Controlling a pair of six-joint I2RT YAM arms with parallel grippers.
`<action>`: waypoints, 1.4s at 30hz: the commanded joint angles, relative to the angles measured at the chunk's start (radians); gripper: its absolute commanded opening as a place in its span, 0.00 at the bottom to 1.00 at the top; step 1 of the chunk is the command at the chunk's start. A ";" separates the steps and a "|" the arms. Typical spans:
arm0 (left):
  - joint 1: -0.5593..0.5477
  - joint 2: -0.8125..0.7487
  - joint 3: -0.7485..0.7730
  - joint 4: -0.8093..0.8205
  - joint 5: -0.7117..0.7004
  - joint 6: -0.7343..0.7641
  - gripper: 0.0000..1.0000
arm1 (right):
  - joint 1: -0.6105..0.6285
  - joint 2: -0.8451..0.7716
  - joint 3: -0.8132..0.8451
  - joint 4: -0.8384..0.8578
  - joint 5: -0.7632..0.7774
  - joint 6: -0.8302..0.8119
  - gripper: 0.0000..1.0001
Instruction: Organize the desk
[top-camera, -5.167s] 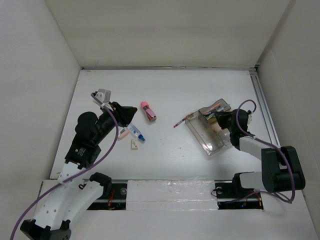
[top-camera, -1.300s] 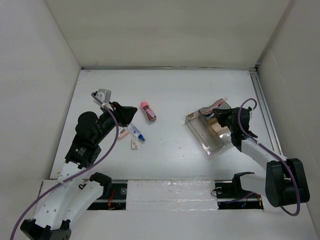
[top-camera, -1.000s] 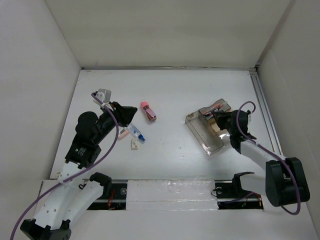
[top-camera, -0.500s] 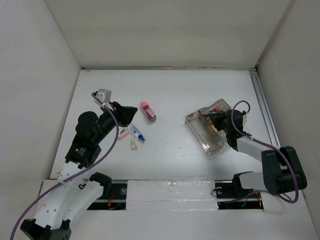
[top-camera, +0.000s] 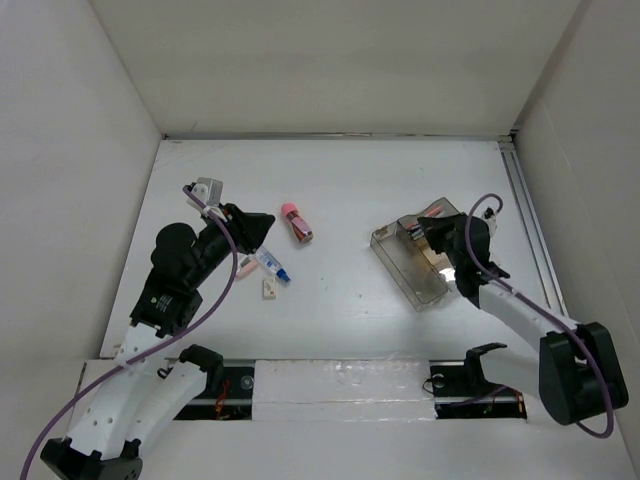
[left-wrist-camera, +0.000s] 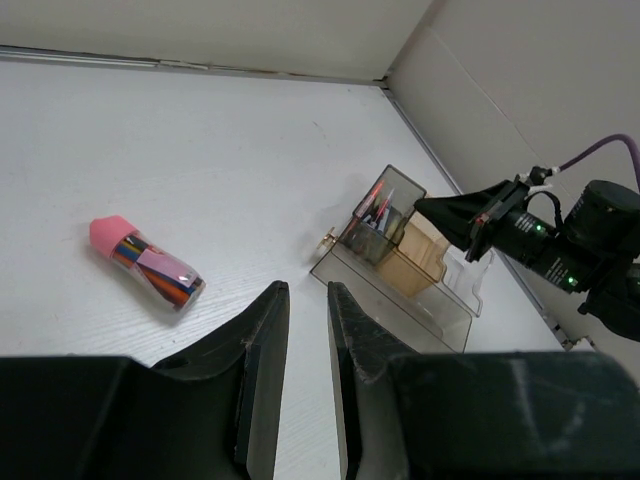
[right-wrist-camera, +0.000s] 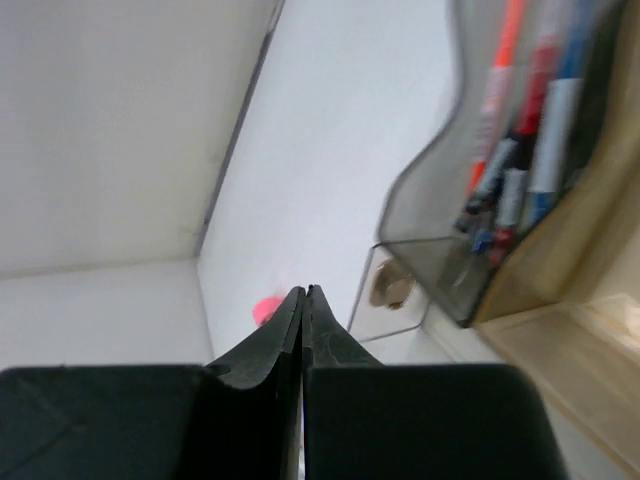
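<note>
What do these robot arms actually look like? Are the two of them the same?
They look like twins. The left arm and right arm each have white shell links near the base and chunky rounded black joints. The left claw and right claw are matte black, each with two flat tapering fingers. A purple cable loops loosely along the outside of each arm.

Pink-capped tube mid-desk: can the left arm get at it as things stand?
Probably yes. The tube lies alone on bare desk just ahead of the left gripper, nothing between them.
</note>
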 joint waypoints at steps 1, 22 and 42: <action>0.005 -0.010 0.027 0.056 0.008 -0.001 0.18 | 0.073 0.019 0.098 0.088 -0.073 -0.132 0.00; 0.005 -0.056 0.043 -0.025 -0.193 -0.028 0.12 | 0.558 1.001 1.244 -0.605 0.074 -0.734 0.70; 0.005 -0.066 0.036 -0.011 -0.169 -0.024 0.12 | 0.607 1.101 1.249 -0.599 -0.021 -0.700 0.22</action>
